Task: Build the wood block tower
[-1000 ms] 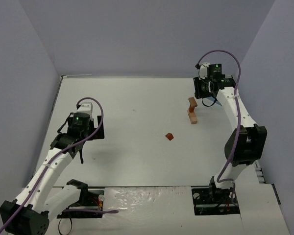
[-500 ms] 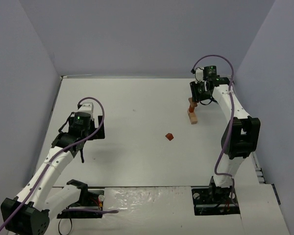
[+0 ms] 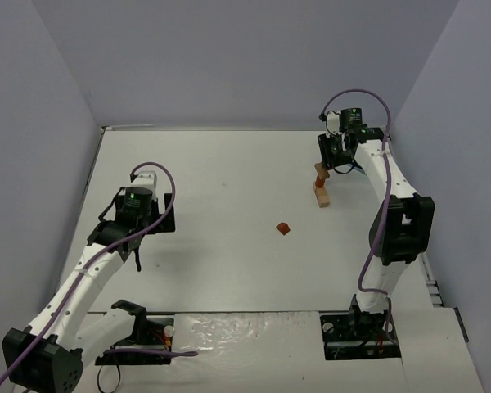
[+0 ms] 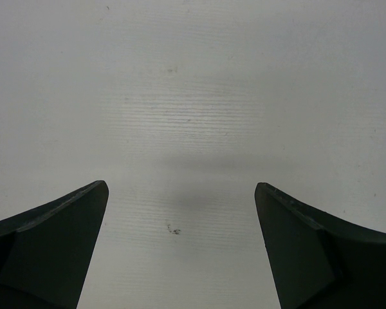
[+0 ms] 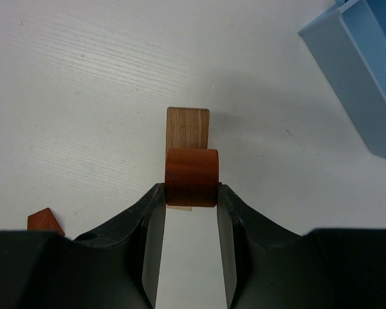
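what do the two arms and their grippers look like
The left arm and right arm have white links, black joints, a looping purple cable and a green light near the wrist. The left gripper and right gripper have dark, tapered fingers.

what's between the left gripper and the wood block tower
Mostly bare table; one small orange wedge block lies just off that line, nearer the tower, in the top view.

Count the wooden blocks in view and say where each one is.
5: a red block gripped by the right gripper, a stack of a tan, a red and a tan block below it, and an orange wedge lying apart, left of the stack. The stack may hide more.
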### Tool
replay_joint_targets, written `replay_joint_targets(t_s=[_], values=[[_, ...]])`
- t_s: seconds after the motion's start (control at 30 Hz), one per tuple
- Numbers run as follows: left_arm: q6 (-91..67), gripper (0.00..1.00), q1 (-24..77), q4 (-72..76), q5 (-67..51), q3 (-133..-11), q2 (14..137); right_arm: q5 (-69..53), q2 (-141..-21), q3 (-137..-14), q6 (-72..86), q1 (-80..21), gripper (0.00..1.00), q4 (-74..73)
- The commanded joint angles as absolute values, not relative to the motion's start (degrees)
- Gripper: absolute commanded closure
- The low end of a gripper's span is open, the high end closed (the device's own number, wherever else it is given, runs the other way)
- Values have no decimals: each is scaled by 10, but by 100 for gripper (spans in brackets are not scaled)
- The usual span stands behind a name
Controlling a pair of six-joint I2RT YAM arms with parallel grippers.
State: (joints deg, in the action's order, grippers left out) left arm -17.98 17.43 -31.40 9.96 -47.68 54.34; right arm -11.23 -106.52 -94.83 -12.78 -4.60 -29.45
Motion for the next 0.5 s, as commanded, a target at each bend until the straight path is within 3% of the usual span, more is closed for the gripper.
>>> replay_joint_targets(t_s=[0.0,0.47], values=[[-168,3,170,-287,105,-504,548,-99,-1060,-956,-131,-53,100,-287],[-173,3,161,-286,96,-503,549,-98,-1057,-928,-121,-60,100,-257]])
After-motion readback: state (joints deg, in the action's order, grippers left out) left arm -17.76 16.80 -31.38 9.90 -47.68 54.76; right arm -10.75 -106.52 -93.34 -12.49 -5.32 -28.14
